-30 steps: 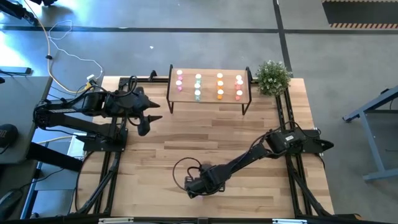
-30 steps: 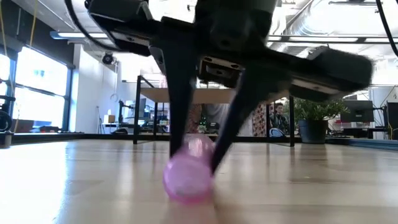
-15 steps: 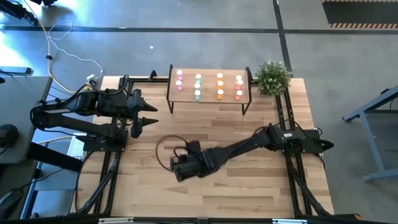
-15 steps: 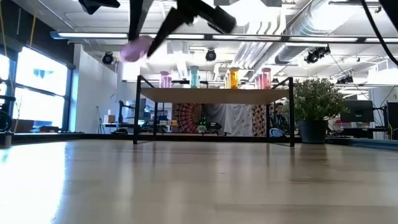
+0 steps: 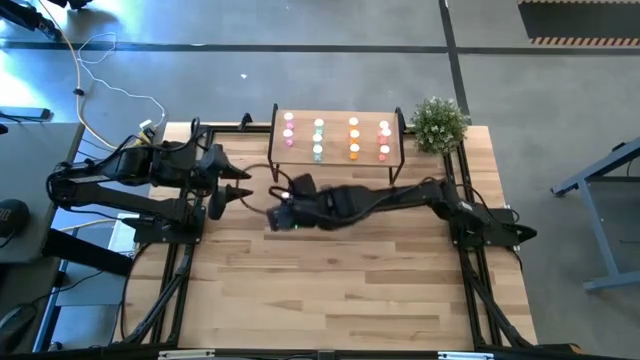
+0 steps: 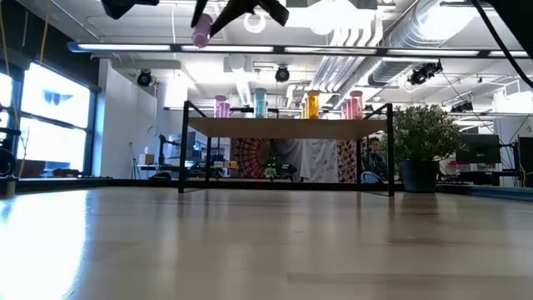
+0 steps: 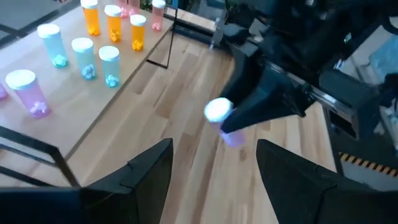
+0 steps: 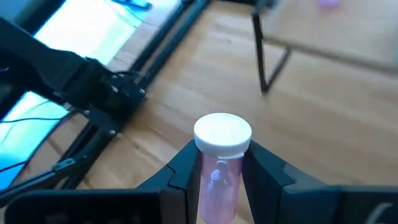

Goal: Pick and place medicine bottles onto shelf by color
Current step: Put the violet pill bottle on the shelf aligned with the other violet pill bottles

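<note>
Pink plastic with a white cap: that is the bottle (image 8: 219,163) my right gripper (image 8: 219,177) has its fingers clamped on, upright, cap uppermost. From overhead I see the right arm stretched across the table with its gripper (image 5: 283,212) raised above the wood just off the shelf's (image 5: 335,160) front left corner. The level camera puts the pink bottle (image 6: 202,30) high in the air, above the height of the shelf board (image 6: 287,128), off the board's left end.

My left gripper (image 5: 232,187) hangs near the table's left edge, fingers spread wide with nothing between them, pointing toward the right gripper and close to it. Past its own fingers I can see the carried bottle (image 7: 225,122), its white cap turned my way.

On the light-wood shelf the sorted bottles stand upright in four short rows running front to back: pink ones (image 5: 289,128) by the left end, pale green ones (image 5: 318,137) next, orange ones (image 5: 353,137) after those, salmon-red ones (image 5: 383,137) by the right end. The left wrist camera shows the pale green ones (image 7: 83,55) and orange ones (image 7: 114,22) more closely, each with a whitish cap.

A small potted plant (image 5: 438,122) sits at the table's far right corner, beside the shelf's right end.
</note>
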`<action>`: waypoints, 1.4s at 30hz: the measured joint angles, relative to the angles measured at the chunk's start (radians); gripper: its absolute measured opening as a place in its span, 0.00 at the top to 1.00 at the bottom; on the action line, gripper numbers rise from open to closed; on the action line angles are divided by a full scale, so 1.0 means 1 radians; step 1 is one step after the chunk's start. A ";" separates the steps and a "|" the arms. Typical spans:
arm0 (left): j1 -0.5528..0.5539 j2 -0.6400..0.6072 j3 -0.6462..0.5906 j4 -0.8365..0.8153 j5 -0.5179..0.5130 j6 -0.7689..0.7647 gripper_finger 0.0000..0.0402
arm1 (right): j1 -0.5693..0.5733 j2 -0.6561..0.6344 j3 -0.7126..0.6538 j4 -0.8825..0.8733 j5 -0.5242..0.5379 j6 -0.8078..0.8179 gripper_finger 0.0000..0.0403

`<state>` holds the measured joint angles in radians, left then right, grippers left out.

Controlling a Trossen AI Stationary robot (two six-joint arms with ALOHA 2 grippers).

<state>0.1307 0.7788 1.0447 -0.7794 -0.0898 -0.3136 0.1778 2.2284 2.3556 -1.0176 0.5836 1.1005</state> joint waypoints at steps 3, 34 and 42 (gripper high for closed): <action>0.000 0.013 0.000 0.033 0.000 -0.037 0.45 | -0.043 -0.033 -0.008 0.047 -0.032 -0.136 0.78; 0.000 0.266 -0.002 0.827 -0.107 0.009 0.45 | -0.390 -0.423 -0.001 0.182 -0.923 -1.029 0.78; 0.008 0.359 -0.001 1.009 -0.080 0.040 0.45 | -0.392 -0.422 -0.001 0.161 -1.054 -1.076 0.78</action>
<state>0.1386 1.1383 1.0439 0.2295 -0.1700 -0.2733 -0.2146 1.8069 2.3547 -0.8564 -0.4706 0.0241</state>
